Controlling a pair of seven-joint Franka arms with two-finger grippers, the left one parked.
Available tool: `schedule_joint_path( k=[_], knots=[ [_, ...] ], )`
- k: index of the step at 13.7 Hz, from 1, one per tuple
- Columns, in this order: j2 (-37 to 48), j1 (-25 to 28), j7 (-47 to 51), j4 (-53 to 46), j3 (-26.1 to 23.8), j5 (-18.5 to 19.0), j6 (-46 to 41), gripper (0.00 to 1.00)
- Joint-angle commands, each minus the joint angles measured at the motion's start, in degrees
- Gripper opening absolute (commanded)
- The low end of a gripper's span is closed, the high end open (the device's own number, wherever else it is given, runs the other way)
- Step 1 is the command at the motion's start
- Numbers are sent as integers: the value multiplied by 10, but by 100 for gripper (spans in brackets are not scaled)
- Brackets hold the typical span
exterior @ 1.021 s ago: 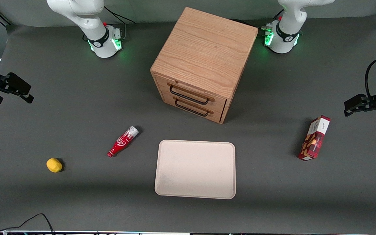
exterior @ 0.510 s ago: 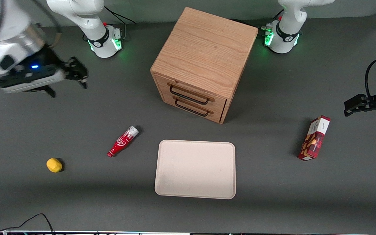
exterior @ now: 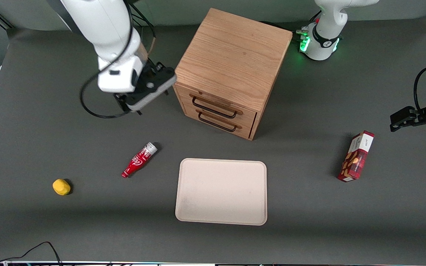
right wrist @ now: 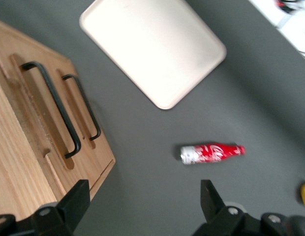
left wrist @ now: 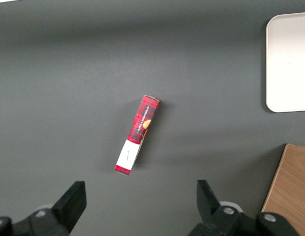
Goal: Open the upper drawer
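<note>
The wooden cube cabinet (exterior: 231,55) stands at the table's middle, farther from the front camera than the tray. Its upper drawer (exterior: 248,115) is shut, with a thin black wire handle (exterior: 214,111); the identical lower drawer handle (exterior: 216,125) is beneath it. My right gripper (exterior: 144,94) hovers beside the cabinet's corner, on the working arm's side, above the table and apart from the handles. In the right wrist view the gripper (right wrist: 142,196) is open and empty, with the upper handle (right wrist: 54,105) and the lower handle (right wrist: 86,108) showing.
A beige tray (exterior: 221,191) lies in front of the cabinet. A red bottle (exterior: 139,160) lies nearer the camera than the gripper, and a yellow lump (exterior: 61,186) toward the working arm's end. A red box (exterior: 356,156) stands toward the parked arm's end.
The right arm has swung in from the working arm's end of the table to the cabinet's corner. The drawers and other objects have not moved.
</note>
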State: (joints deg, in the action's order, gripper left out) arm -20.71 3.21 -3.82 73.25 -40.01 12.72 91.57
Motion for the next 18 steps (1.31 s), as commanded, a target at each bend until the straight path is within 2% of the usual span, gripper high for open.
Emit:
schedule_joint_path(
  k=[1,4,9,18],
  knots=[
    [-73,1,-32,-35,-38,2,31,100],
    [-106,7,-24,-31,-40,-24,92,100],
    [-128,15,-24,23,-40,-24,182,100],
    [-138,22,-25,97,-51,-24,192,100]
  ],
)
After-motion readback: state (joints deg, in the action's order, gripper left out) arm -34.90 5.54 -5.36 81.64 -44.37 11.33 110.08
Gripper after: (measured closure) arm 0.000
